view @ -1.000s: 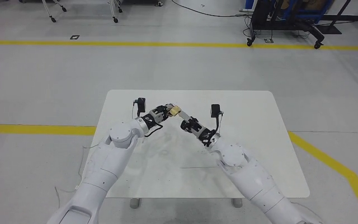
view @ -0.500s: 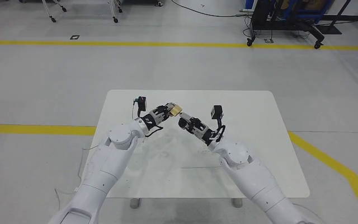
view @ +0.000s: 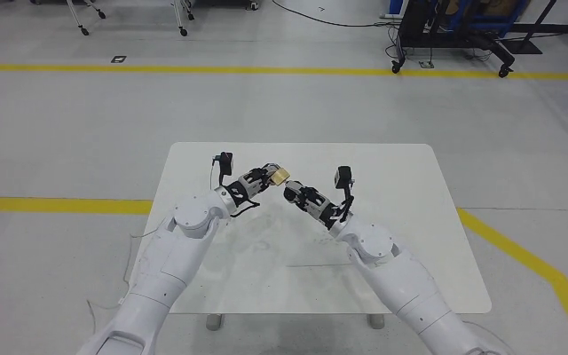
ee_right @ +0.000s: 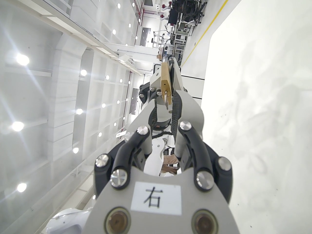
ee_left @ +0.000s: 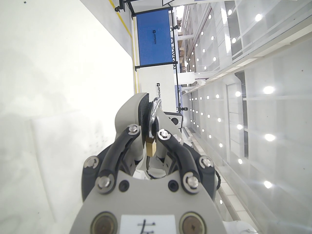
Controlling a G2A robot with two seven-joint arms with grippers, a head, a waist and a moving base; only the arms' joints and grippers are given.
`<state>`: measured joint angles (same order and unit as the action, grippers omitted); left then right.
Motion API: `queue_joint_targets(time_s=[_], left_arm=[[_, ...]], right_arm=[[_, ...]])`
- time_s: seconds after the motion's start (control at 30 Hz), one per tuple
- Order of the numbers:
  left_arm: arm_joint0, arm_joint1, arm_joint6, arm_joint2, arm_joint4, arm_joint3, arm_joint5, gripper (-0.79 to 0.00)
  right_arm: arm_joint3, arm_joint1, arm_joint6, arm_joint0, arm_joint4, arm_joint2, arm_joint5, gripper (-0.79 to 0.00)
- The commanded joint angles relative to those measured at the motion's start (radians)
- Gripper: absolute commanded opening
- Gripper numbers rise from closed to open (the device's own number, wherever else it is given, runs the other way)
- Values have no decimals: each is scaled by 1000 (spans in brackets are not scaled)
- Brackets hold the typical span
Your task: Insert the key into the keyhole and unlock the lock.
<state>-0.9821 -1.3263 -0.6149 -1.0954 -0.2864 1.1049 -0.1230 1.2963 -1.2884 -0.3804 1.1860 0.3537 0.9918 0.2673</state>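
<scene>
Right tool [view: 289, 189], key [ee_right: 166, 99] nearer lock [view: 278, 176], white table [view: 399, 177]

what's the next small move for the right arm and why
Probably ease the right tool slightly toward the rectangular brass padlock, straight ahead. The small silver key between its still-parted fingers meets the padlock's keyhole end, while the left tool clamps the steel shackle. How deep the key sits cannot be told, so turning seems premature.
</scene>
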Motion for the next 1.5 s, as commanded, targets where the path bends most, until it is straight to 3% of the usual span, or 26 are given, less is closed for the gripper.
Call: queue_joint_targets(time_s=[0.0, 0.07, 0.4, 0.73, 1.03, 1.47], left_arm=[[0, 0, 1, -1, 4, 1, -2, -785], [-1, 1, 2, -1, 12, 4, -5, -785], [-10, 2, -19, 2, 34, 22, -38, -785], [-13, 5, -24, 0, 74, 35, -79, -785], [-27, 12, -24, 1, 161, 73, -155, -785], [-53, 18, 3, -6, 218, 113, -210, -785]], right_arm=[[-2, -1, -1, 1, 0, 1, 0, -683], [-5, -3, 0, 1, 1, 1, 1, -785], [-22, -16, 4, -2, 39, 2, 13, -785], [-36, -26, -98, 10, 246, 40, -5, -785], [-69, -30, -309, 10, 542, 80, -210, -785], [-152, -46, -471, -5, 866, 109, -459, -785]])
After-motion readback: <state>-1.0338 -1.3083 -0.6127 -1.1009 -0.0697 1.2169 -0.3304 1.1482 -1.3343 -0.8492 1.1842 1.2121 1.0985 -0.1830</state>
